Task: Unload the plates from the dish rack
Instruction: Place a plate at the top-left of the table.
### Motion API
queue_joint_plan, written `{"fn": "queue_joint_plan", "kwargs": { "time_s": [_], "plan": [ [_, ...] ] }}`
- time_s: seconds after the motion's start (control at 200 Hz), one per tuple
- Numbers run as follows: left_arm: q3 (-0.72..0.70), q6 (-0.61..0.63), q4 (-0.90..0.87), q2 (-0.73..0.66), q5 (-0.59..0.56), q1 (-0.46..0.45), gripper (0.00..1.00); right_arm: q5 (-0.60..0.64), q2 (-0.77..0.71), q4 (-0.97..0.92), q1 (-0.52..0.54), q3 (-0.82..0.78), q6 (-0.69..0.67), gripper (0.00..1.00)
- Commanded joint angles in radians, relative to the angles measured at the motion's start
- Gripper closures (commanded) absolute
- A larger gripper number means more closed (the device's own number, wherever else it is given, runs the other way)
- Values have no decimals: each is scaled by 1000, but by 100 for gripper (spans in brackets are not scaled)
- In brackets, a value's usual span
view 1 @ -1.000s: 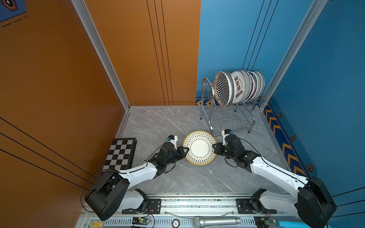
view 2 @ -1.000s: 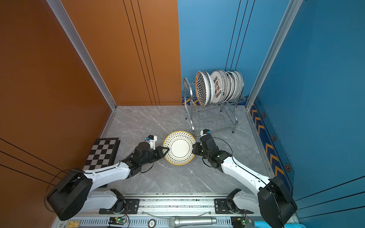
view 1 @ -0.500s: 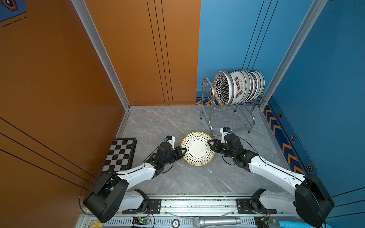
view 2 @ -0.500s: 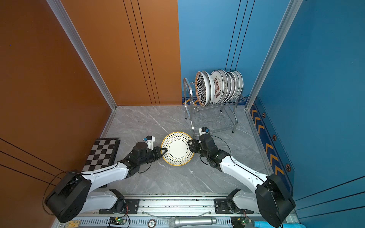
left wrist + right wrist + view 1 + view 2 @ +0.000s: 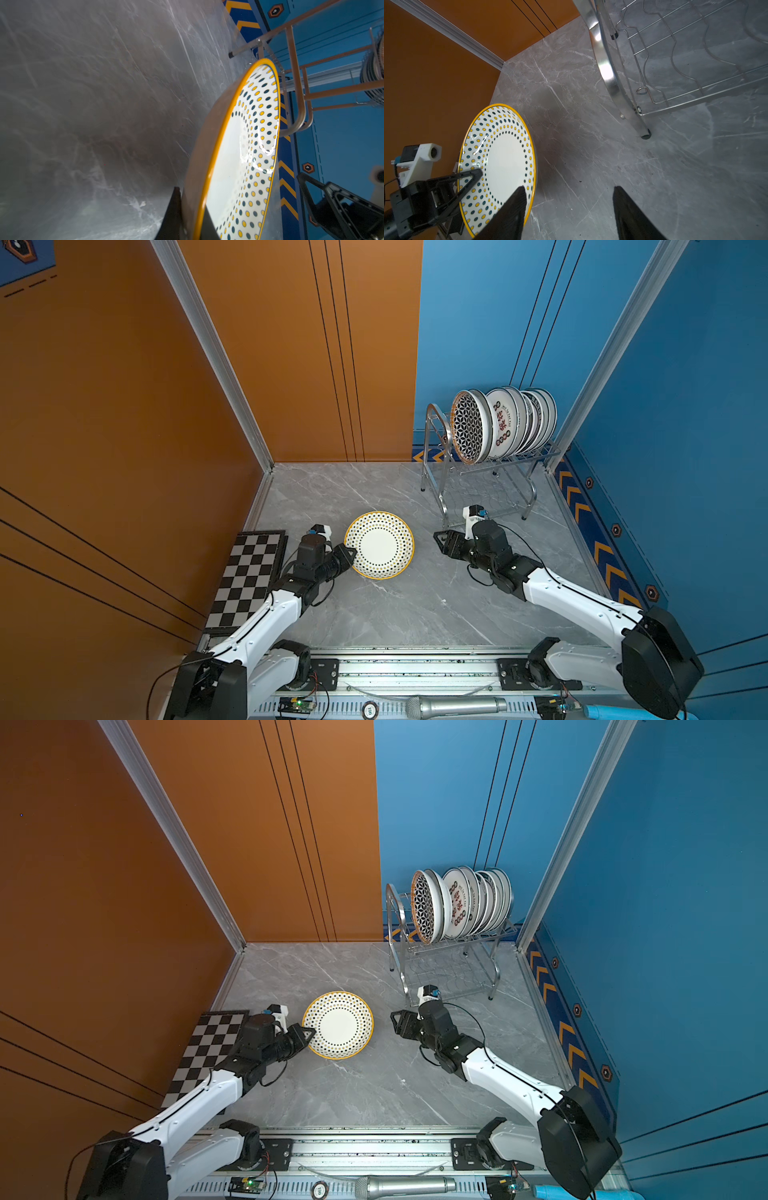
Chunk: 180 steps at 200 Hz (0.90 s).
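Observation:
A white plate with yellow and dark dots and a yellow rim [image 5: 379, 545] [image 5: 338, 1025] [image 5: 239, 155] [image 5: 500, 166] hangs tilted low over the grey floor. My left gripper [image 5: 351, 553] [image 5: 309, 1033] [image 5: 192, 199] is shut on its left rim. My right gripper [image 5: 440, 541] [image 5: 397, 1021] [image 5: 569, 188] stands open to the right of the plate, apart from it, with only floor between its fingers. The steel dish rack [image 5: 511, 461] [image 5: 457, 944] [image 5: 606, 68] stands at the back right. Several plates [image 5: 498, 423] [image 5: 457, 903] stand upright on its upper tier.
A black-and-white chequered board [image 5: 249, 572] [image 5: 208, 1048] lies on the floor at the left wall, under my left arm. The rack's lower wire shelf [image 5: 675, 62] holds nothing. Orange walls close the left and back, blue walls the right. A microphone [image 5: 457, 707] lies at the front rail.
My right gripper has opened and let go of the dotted plate's right rim. The left gripper has carried the plate leftward.

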Motion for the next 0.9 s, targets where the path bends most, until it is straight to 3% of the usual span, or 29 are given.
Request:
{"fn": "queue_joint_plan", "kwargs": {
  "time_s": [0.0, 0.27, 0.896],
  "plan": [
    [90, 90, -59, -16, -15, 79, 100, 30, -27, -43, 14, 3, -66, 33],
    [175, 110, 9, 144, 5, 258, 100, 55, 6, -68, 23, 5, -116, 25],
    [453, 110, 121, 539, 70, 374, 100, -14, 195, -21, 72, 98, -97, 22]
  ]
}}
